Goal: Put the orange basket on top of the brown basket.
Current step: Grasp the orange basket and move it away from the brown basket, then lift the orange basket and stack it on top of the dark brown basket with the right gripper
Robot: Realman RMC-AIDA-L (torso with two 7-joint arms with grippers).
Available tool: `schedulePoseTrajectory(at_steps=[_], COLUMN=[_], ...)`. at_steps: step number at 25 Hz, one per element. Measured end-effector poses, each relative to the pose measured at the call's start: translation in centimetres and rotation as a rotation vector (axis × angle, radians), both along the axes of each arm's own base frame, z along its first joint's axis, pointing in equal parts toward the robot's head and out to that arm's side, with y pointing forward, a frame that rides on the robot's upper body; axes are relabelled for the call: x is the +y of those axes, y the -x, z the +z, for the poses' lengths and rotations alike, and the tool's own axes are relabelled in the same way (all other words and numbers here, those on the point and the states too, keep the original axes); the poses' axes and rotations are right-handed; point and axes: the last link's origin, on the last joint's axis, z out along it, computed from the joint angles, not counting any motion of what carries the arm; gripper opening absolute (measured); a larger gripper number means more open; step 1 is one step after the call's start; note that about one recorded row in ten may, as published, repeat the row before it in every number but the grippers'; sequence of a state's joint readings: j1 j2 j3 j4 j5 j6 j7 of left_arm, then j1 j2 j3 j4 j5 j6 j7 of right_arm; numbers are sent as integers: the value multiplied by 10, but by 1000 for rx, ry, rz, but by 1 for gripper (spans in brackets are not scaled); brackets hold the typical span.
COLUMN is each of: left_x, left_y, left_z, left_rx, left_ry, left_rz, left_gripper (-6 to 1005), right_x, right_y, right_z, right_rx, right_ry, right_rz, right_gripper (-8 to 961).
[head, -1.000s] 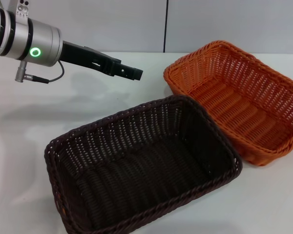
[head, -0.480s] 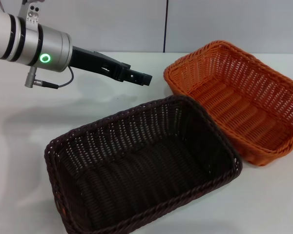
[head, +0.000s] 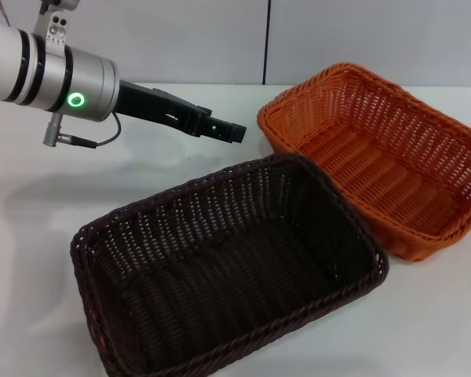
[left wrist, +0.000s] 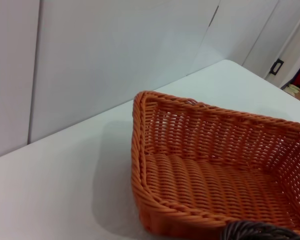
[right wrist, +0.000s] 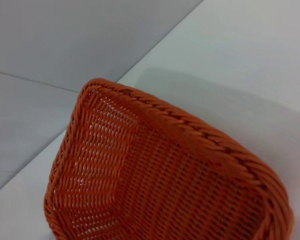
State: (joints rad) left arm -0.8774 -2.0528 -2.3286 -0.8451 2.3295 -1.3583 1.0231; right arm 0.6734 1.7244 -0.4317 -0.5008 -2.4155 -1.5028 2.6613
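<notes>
The orange basket point(head: 377, 161) sits on the white table at the right in the head view. The brown basket point(head: 220, 271) lies in front of it, to its left, with its far right corner touching the orange one. My left gripper point(head: 229, 130) hovers above the table just left of the orange basket's left corner, behind the brown basket. The left wrist view shows the orange basket point(left wrist: 205, 175) close by and a bit of the brown rim point(left wrist: 255, 231). The right wrist view looks down into the orange basket point(right wrist: 160, 185) from very near. My right gripper is out of view.
The white table point(head: 63, 196) spreads to the left and behind the baskets. A grey panelled wall point(head: 337, 39) stands along the table's far edge. The left arm's silver cuff with a green light point(head: 77, 100) hangs over the table's left part.
My left gripper has moved right, closer to the orange basket's left corner. The orange basket has shifted slightly to the left and up in the head view.
</notes>
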Motion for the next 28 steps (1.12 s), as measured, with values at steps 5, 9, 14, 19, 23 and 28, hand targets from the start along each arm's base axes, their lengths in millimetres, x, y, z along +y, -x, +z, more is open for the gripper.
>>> schedulePoseTrajectory(at_steps=[5,9,14,19,23,28], left_x=[1,1,2,1,1,1], left_y=[0,3,3,4,4,6], left_z=[0,-6,-8,-8,-8,-10], left_rx=[-1,-4,-12,-29,-29,-30], left_ry=[-4,1,-2,-5,-5,-4], left_rz=[1,10,11,17,19,25], left_gripper=[827,827,827,827,827,827], right_x=[2,3,4,4,4,3], right_y=[-2,-8,-16,-21,-25,-29], right_z=[-6,-10,-11,-12,-15,-17], right_rx=[-20,-62,-100,-114,-131,-120], right_ry=[-14,-39,-76,-102,-122,-170], right_rz=[16,50,49,51,51,43], right_gripper=[807,719,572,435,336,289])
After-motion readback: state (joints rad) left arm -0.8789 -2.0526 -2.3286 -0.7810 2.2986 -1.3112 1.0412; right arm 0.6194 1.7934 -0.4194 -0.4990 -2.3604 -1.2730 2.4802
